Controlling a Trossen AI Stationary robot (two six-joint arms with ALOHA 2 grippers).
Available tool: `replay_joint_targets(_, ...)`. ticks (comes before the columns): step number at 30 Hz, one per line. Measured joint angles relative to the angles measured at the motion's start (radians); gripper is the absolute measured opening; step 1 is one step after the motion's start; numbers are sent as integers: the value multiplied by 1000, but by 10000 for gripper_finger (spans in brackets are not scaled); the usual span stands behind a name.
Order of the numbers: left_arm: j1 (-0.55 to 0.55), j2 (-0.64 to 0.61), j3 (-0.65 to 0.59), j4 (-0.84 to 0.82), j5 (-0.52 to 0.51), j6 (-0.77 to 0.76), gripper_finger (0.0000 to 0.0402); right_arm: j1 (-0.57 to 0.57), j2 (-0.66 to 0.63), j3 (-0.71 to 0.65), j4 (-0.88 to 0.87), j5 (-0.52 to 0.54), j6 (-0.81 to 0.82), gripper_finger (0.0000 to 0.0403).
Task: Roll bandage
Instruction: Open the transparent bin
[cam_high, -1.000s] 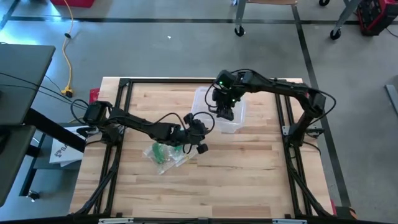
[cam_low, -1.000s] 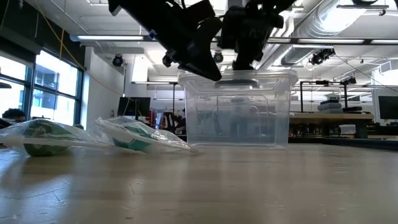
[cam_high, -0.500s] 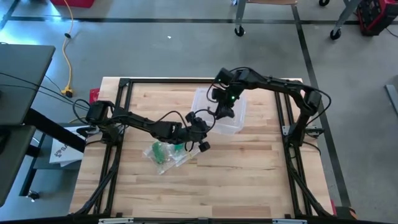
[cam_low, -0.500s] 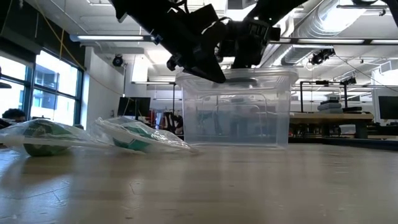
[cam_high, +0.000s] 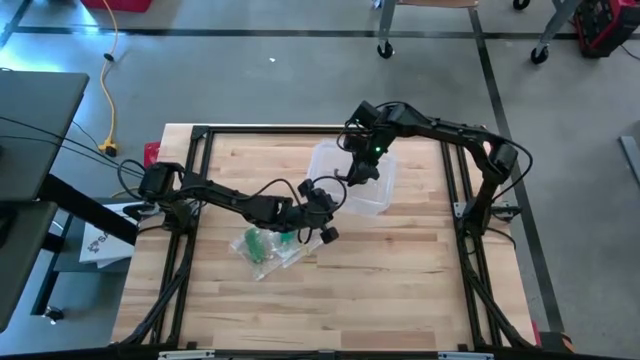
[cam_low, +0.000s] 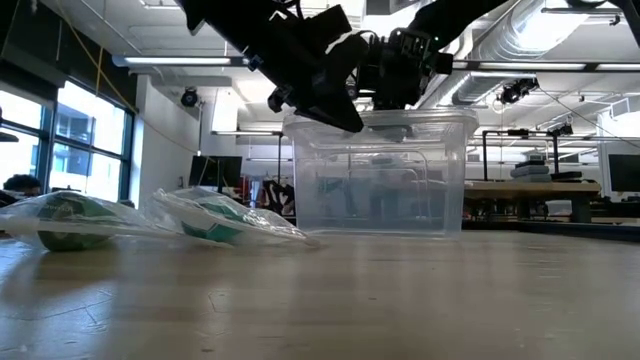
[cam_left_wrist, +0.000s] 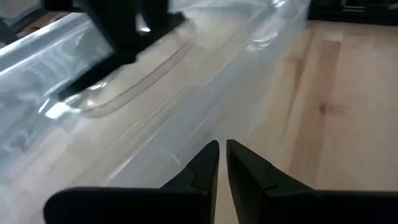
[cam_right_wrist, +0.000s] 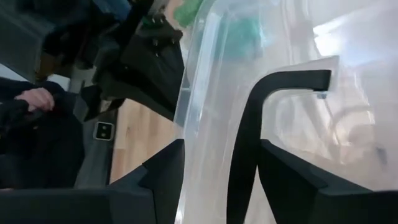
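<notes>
Two green bandage rolls in clear bags (cam_high: 262, 245) (cam_low: 215, 220) lie on the wooden table, left of a clear plastic bin (cam_high: 365, 195) (cam_low: 380, 170). My left gripper (cam_high: 332, 193) (cam_left_wrist: 222, 149) is shut, and its tips point at the bin's front outer wall just below the rim. My right gripper (cam_high: 358, 172) (cam_low: 395, 90) hangs tilted over the bin's left side. It is open, with a black hooked strip between its fingers (cam_right_wrist: 249, 137). My left gripper has its shut tips close against the bin's outer wall; I cannot tell whether they touch it. My right gripper is over the bin's inside, slanting down from above; I cannot tell whether either finger touches the plastic.
The table has a black frame (cam_high: 200, 135) round its edges. The bags lie partly beneath my left arm. A person's hand and dark sleeve (cam_right_wrist: 37, 99) show beyond the table's front side. Bare wood lies near and right of the bin.
My right gripper has turned about its wrist above the bin, from pointing down into it to lying tilted. The gap between its fingers looks the same.
</notes>
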Motion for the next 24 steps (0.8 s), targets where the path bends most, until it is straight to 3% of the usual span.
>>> replay_joint_targets(6, -59, -2, 54, -30, 47, 41, 30, -13, -1, 0, 0, -33, 0, 187)
replay_joint_targets(18, -99, -4, 247, -329, 65, 15, 30, -1, -2, 2, -5, -13, -27, 187)
replay_joint_targets(24, -62, -5, 266, -365, 40, 46, 30, 34, -5, 4, -27, 132, -30, 187)
